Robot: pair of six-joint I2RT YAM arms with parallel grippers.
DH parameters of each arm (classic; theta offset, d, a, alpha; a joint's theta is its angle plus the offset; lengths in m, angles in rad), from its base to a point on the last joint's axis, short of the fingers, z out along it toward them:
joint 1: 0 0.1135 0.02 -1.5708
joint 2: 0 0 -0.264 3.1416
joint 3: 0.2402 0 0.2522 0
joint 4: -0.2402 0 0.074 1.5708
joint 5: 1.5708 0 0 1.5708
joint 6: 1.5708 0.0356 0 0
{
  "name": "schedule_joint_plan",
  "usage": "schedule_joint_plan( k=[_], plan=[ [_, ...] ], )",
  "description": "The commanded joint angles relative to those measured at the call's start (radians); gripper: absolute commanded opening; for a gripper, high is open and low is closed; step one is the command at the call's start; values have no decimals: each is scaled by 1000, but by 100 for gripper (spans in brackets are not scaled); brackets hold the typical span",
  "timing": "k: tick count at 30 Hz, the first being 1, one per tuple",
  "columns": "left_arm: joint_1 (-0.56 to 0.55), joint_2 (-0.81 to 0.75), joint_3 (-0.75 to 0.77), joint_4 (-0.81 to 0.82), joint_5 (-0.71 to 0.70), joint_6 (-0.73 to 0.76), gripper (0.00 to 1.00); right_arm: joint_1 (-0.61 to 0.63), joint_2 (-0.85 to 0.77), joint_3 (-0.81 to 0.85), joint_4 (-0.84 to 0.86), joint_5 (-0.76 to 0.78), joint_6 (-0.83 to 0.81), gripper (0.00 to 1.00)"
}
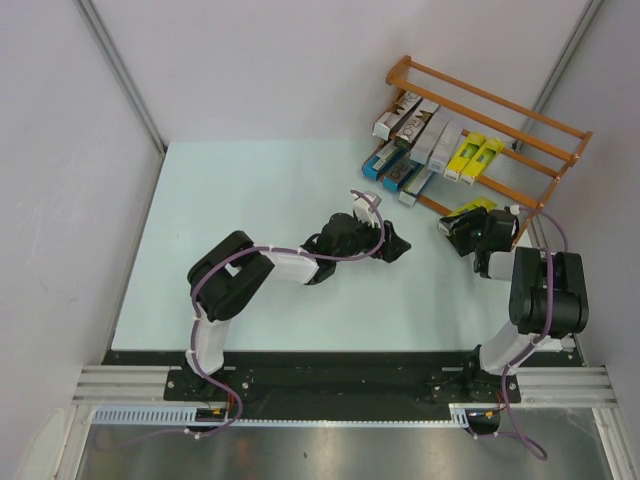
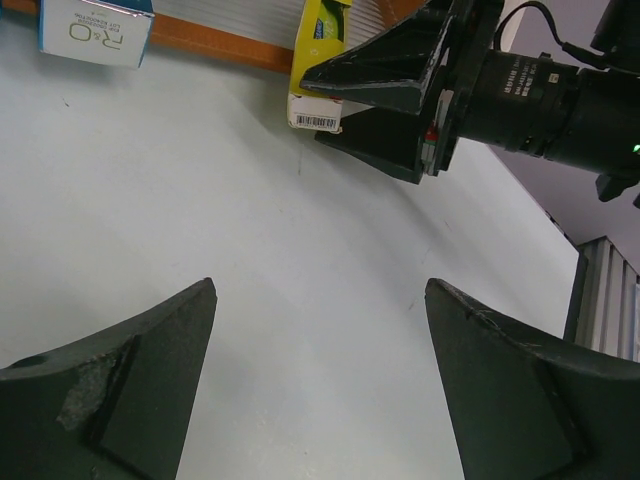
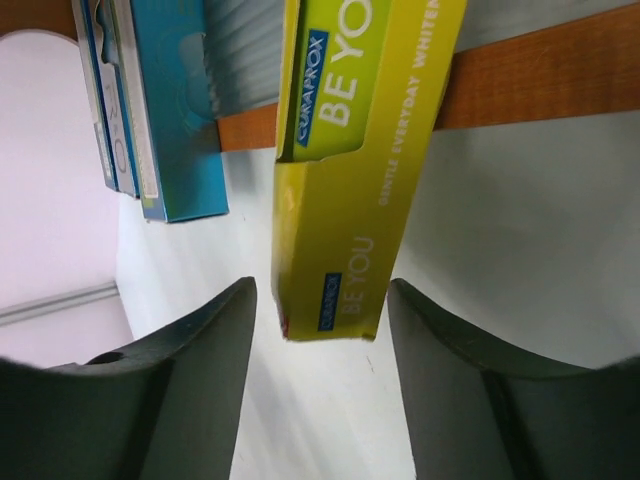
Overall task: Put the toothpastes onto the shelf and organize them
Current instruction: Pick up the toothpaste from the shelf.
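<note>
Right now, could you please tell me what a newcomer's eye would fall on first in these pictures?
The orange-brown shelf at the table's far right catches the eye first, lined with silver, blue and yellow cartons. Next comes a yellow carton at the shelf's front rail, between the right gripper's open jaws. The left gripper hangs open over bare table in the middle.

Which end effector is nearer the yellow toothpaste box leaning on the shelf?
Right. The right end effector straddles the yellow box; the left end effector hangs over the table, further left.
</note>
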Motion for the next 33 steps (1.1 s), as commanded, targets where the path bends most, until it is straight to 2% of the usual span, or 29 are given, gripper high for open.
schedule_joint_plan(
  k=[1,8,15,25,33],
  plan=[
    [6,-46,11,39,20,-11,91,-16,65,-18,167,-23,83,56],
    [10,-52,2,49,15,-14,91,-34,82,-92,289,-31,117,33],
    [22,-59,-29,87,23,-39,91,-44,-42,-147,232,-42,53,28],
    [45,-70,-76,156,40,-76,92,-27,-396,-150,-114,-85,-130,25],
    [49,-65,-78,162,51,-80,93,-27,-592,-150,-371,-227,-219,23]
  ],
)
